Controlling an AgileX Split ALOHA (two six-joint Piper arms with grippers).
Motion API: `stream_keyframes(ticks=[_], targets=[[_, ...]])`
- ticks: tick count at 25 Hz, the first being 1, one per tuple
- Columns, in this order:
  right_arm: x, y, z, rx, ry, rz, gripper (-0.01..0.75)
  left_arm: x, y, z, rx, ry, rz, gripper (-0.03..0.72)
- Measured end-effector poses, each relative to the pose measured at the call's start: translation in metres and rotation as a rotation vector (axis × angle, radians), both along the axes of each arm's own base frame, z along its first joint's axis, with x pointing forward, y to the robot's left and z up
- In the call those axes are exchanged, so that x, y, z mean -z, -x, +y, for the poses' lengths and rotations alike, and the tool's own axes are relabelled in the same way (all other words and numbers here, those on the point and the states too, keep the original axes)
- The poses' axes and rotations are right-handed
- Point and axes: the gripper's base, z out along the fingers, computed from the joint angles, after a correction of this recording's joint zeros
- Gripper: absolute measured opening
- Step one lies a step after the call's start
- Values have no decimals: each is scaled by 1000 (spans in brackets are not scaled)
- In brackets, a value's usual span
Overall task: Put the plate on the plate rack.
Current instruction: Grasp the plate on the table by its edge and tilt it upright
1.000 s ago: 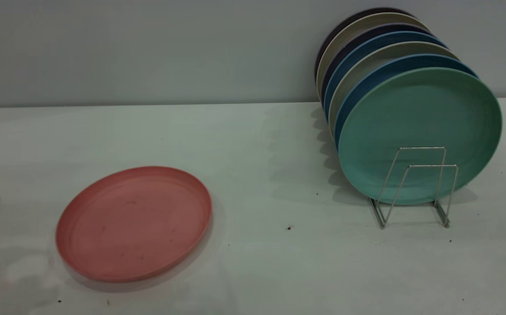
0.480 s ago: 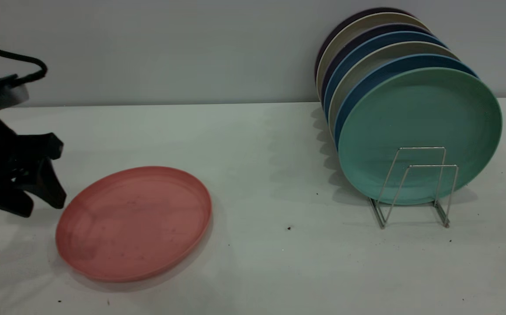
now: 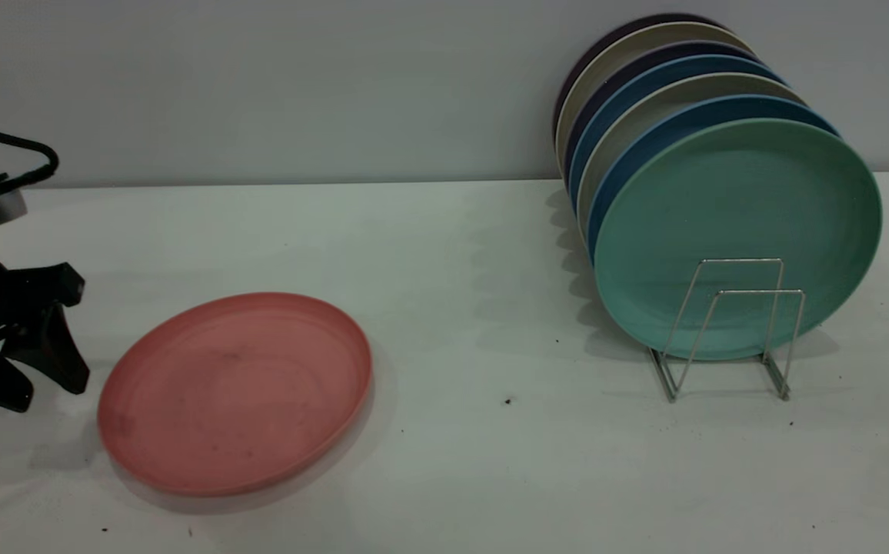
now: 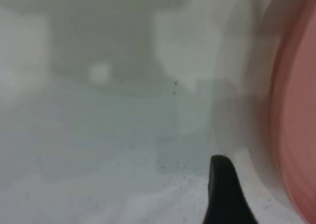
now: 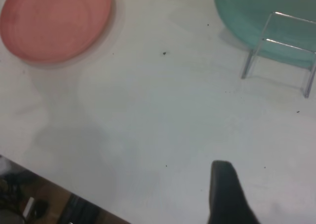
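Nearest the exterior camera, the plate [image 3: 234, 391] lay flat on the bench [image 3: 444, 477], face up and untouched, with faint dark smudges on its surface. Just beside its left rim, apart from it, the left claw [image 3: 25, 385] sat low over the bench with its fingers mostly open and gripping nothing. Its wrist view showed one dark fingertip [image 4: 223, 194] over bare bench and the plate's rim at the frame edge. The right claw [image 5: 227, 194] appeared only in its own wrist view, high above the bench; whether it was wide or narrow could not be told.

Farther back and well apart to the right stood the plate rack [image 3: 729, 327], its two front wire loops vacant. Behind them leaned the mint-green plate [image 3: 737, 223] and a row of blue and cream plates [image 3: 644, 85].

Assessed risks: a flat plate with a shallow rim offers little purchase, so a finger may skid over the rim or push the plate along the bench instead of getting under it. At the rack, an off-angle entry could knock the leaning row or shift the light wire frame.
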Motion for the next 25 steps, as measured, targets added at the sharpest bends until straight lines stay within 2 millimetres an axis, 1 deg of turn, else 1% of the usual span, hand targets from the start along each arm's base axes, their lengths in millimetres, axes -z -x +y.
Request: stream_keyframes(ticks=[5, 11, 18, 20, 21, 23, 24, 25], targets=[[0, 0, 0, 0, 0, 0, 446, 10, -1, -3, 4, 33, 2, 466], [0, 0, 0, 0, 0, 0, 446, 15, -6, -8, 13, 88, -47, 465], [0, 0, 0, 0, 0, 0, 446, 36, -2, -9, 9, 98, 0, 460], [0, 0, 0, 0, 0, 0, 446, 37, -2, -9, 8, 97, 2, 458], [0, 0, 0, 0, 0, 0, 446, 41, -3, -9, 11, 98, -6, 431], [0, 0, 0, 0, 0, 0, 446, 40, -4, -10, 4, 106, -23, 396], [0, 0, 0, 0, 0, 0, 446, 40, -6, -10, 4, 114, -45, 343], [0, 0, 0, 0, 0, 0, 446, 40, -7, -11, 8, 119, -56, 307]])
